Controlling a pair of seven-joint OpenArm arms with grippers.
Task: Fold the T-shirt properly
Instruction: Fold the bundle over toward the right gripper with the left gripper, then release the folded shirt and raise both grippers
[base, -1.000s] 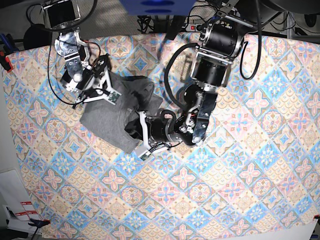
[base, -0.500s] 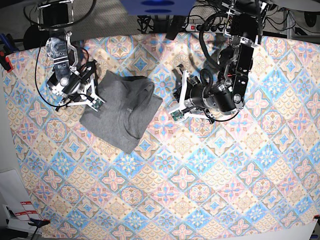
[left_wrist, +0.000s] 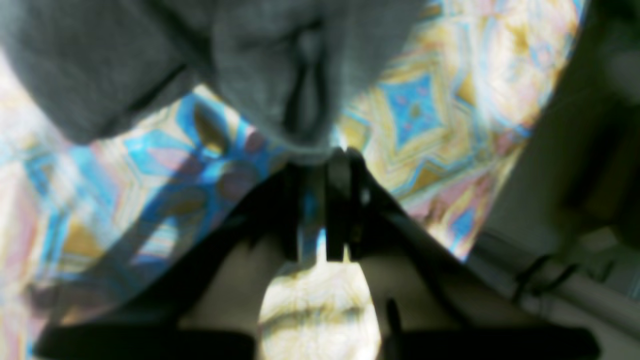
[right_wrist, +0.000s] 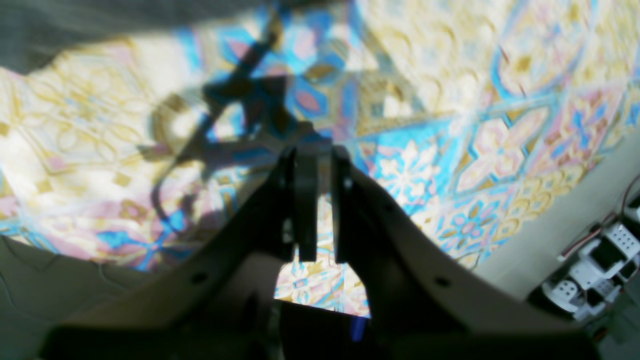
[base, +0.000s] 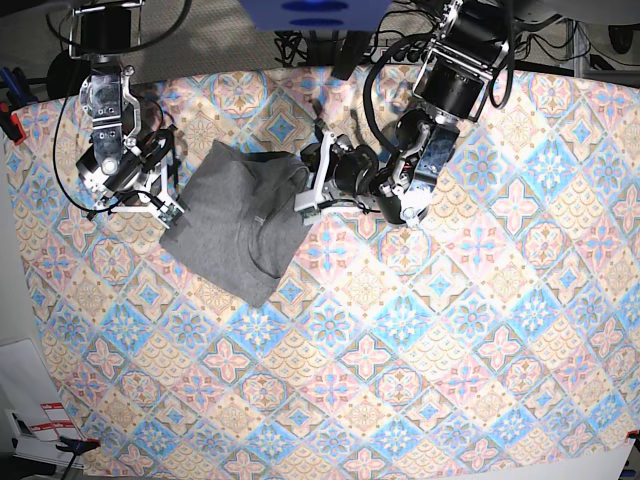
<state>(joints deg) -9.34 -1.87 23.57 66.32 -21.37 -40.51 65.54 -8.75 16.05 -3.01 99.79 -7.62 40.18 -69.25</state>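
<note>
Left gripper (base: 312, 186) narrow at T-shirt (base: 238, 222) 3 o'clock edge (hold unclear); right gripper (base: 168, 192) pinched shut, empty. Risk: dragging fold askew.

Covered edge to edge by a pastel patterned cloth (base: 420, 340) of blue, pink and cream floral tiles, lying flat with only faint ripples. Directly on the cloth, toward the upper left in the base view, a folded grey T-shirt (base: 235, 225), roughly rectangular and set at a slant, collar edge facing right. Elsewhere bare pattern, sunlit and crossed by arm shadows.
</note>
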